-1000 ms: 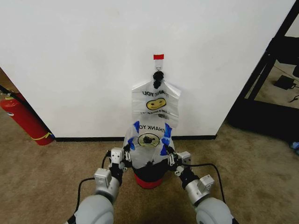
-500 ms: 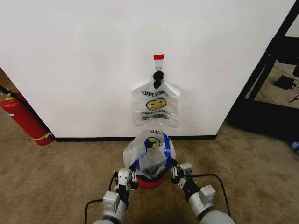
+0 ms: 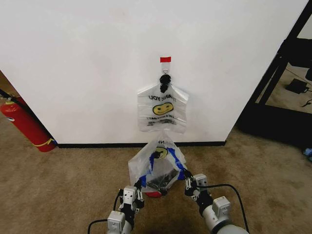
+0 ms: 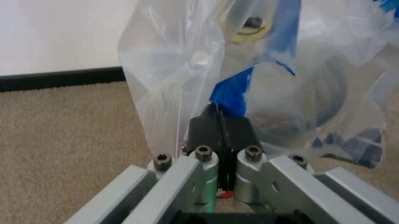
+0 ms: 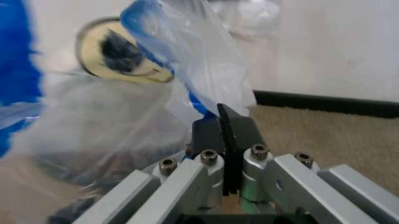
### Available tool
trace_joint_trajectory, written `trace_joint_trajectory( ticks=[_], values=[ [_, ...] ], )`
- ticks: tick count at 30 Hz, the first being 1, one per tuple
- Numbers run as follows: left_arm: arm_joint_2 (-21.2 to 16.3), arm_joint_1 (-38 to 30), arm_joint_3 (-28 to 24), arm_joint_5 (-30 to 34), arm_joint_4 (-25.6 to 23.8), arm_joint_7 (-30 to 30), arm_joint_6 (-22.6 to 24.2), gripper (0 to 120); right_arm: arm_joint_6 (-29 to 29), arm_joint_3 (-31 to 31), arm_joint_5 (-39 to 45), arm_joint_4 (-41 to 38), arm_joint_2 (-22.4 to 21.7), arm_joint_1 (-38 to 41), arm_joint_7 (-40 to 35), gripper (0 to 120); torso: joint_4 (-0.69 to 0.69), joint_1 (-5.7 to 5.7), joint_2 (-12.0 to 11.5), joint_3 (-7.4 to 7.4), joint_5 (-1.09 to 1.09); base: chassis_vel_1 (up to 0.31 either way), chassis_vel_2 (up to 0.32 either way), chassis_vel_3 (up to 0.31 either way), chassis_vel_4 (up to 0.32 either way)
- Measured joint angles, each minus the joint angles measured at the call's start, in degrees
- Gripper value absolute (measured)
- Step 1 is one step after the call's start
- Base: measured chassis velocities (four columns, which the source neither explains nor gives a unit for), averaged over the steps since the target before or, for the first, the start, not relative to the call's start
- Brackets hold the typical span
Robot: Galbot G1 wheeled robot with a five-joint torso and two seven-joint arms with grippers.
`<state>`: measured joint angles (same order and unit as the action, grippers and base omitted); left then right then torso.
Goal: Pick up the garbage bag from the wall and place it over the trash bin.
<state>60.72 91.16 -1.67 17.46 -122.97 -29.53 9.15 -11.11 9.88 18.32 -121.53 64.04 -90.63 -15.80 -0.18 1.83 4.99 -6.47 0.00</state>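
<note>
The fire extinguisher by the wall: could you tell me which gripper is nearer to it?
Left. The left gripper holds the garbage bag's near edge on the fire extinguisher's side; the right gripper holds the opposite edge, farther away.

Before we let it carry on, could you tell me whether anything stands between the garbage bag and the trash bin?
Nothing visible does. The garbage bag is draped directly over the trash bin, with the left claw and right claw shut on its opposite edges.
</note>
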Motion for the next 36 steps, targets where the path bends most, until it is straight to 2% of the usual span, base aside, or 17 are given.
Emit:
trace_joint_trajectory(
  ticks=[4,9,18,25,36],
  values=[
    [1.31,-2.52,-0.59,1.17,2.71,-0.48,-0.03,0,-0.09,-0.24,0.46,2.48,1.55,1.89,-1.27,0,0.0,0.0,0.0,0.0,-0.01,0.0,0.0,0.0,0.0],
    [1.15,-2.78,-0.65,2.42,3.26,-0.76,0.17,0,-1.16,-0.42,0.83,3.21,1.98,2.16,-2.13,0,0.0,0.0,0.0,0.0,0.0,0.0,0.0,0.0,0.0],
    [-0.53,0.84,0.37,2.59,-0.22,-0.85,0.89,0,-2.88,-0.54,1.11,2.95,2.28,1.38,-3.52,0,0.0,0.0,0.0,0.0,-0.01,0.0,0.0,0.0,0.0],
    [0.77,0.55,-1.2,1.38,3.22,-0.8,0.5,0,-3.1,-0.91,0.61,4.51,2.84,1.96,-4.02,0,0.0,0.0,0.0,0.0,-0.01,0.0,0.0,0.0,0.0],
    [1.21,-1.33,-1.07,1.72,5.7,-0.82,0.06,0,-2.75,-0.73,0.45,6.88,3.02,3.16,-4.44,0,0.0,0.0,0.0,0.0,-0.01,0.0,0.0,0.0,0.0]
  ],
)
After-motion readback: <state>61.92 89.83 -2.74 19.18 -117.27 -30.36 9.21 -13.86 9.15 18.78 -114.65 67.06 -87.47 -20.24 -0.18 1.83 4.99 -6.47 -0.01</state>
